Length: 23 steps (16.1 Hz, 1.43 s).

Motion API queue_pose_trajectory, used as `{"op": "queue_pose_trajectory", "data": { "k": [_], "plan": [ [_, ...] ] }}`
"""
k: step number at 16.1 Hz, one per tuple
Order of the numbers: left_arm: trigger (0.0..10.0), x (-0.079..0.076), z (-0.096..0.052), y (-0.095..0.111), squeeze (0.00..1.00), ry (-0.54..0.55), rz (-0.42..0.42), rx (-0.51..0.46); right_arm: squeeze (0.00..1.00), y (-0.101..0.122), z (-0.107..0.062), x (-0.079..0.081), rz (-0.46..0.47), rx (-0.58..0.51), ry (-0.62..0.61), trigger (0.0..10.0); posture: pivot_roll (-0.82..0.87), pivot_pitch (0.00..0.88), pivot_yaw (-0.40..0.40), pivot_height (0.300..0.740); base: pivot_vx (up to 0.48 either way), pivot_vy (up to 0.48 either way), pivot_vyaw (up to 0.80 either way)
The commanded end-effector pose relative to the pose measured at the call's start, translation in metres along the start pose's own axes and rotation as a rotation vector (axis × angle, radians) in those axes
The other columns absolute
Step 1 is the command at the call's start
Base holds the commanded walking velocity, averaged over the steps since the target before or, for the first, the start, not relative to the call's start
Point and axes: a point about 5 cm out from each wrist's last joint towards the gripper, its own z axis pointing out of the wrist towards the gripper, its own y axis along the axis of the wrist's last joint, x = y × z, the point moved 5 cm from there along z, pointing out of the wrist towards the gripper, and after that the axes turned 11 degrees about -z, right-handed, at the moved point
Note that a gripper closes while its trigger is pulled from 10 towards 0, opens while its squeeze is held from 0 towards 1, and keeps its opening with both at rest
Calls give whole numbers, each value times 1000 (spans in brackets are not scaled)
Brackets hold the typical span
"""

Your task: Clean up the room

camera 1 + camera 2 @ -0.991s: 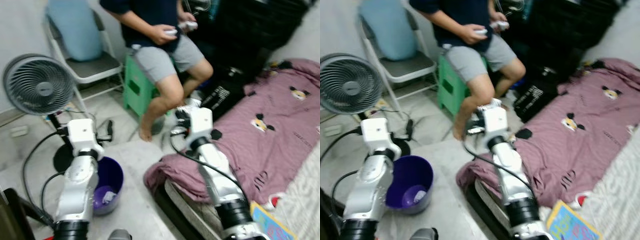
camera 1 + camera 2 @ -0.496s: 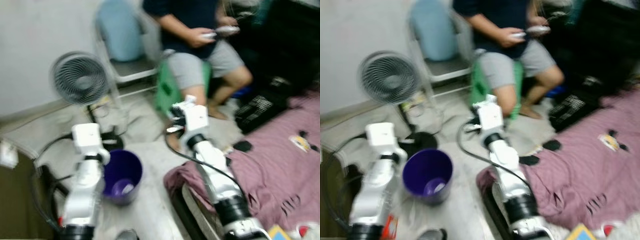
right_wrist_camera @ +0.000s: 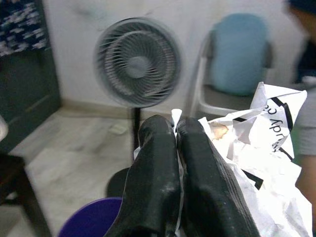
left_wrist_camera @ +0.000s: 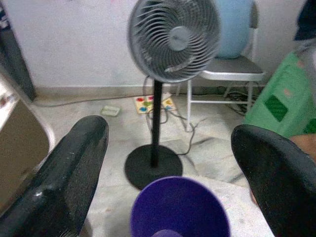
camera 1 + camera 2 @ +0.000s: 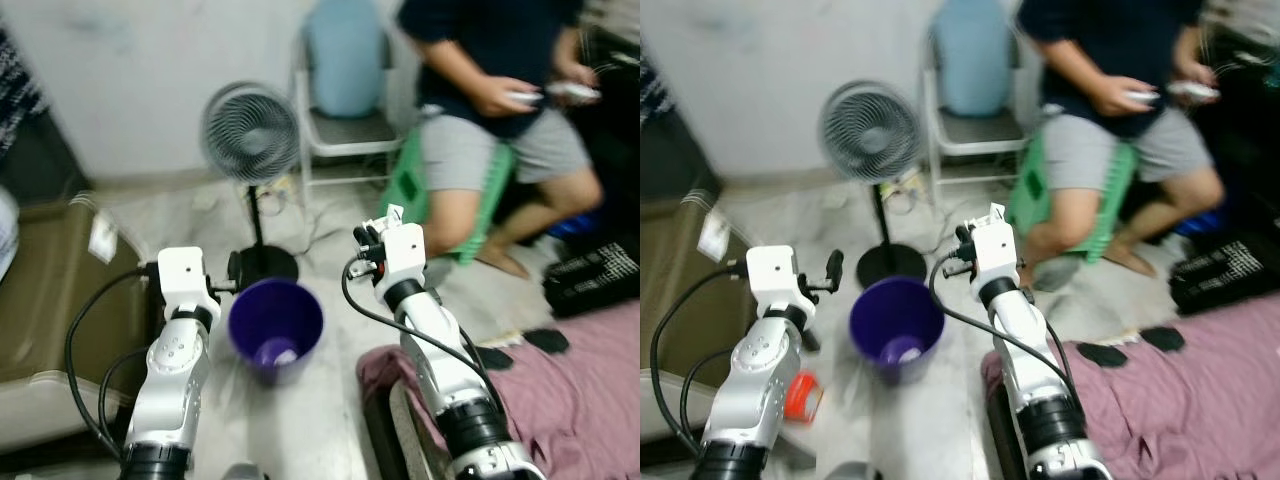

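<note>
Swinging the head round has shifted my whole picture within a few seconds; the purple bedding that took the right half now sits only in the lower right corner, and the purple bin (image 5: 275,325) has come to the centre of the frame, between my 2 arms; that is the camera turning, not the things moving. My right gripper (image 3: 173,143) is pinched tight on a crumpled white paper wrapper (image 3: 256,148) with black print; in the right wrist view the bin's rim shows at the lower left of the frame, below the fingertips, so I judge the paper is close to the drop but not yet over the opening. My left gripper (image 4: 170,148) is spread wide and holds nothing, the bin and the standing fan (image 5: 252,135) framed between its fingers. A seated person (image 5: 500,130) occupies the upper right, on a green stool (image 5: 1080,210), near enough to mind. With the bin centred, I judge the next move is carrying the paper over it and letting go.
</note>
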Motion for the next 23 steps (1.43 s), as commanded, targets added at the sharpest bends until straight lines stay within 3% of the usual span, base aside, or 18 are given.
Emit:
{"op": "queue_pose_trajectory", "data": {
  "k": [1, 4, 8, 14, 23],
  "plan": [
    [10000, 7, 0, -1, 0, 9, 13, 1, 0, 6, 3, 7, 0, -20, 21, 10000, 92, 0, -46, 740, 0, 0, 800],
    [10000, 10, 3, 3, 0, 13, 14, -15, 0, 5, 2, 5, -3, -20, 14, 10000, 86, 0, -43, 740, 0, 0, 800],
    [10000, 1, 1, 5, 0, -26, 32, -28, 0, 3, 1, 2, 3, -13, -1, 10000, 86, 0, -41, 740, 0, 0, 725],
    [10000, 3, 2, 5, 0, -16, 11, -32, 0, 3, 3, 4, 1, -9, 1, 10000, 88, 0, -40, 740, 0, 0, 0],
    [10000, -5, 2, 7, 0, -52, -16, -41, 0, 1, 3, -1, -8, -3, -23, 10000, 84, 0, -45, 740, 0, 0, 0]
  ]
}}
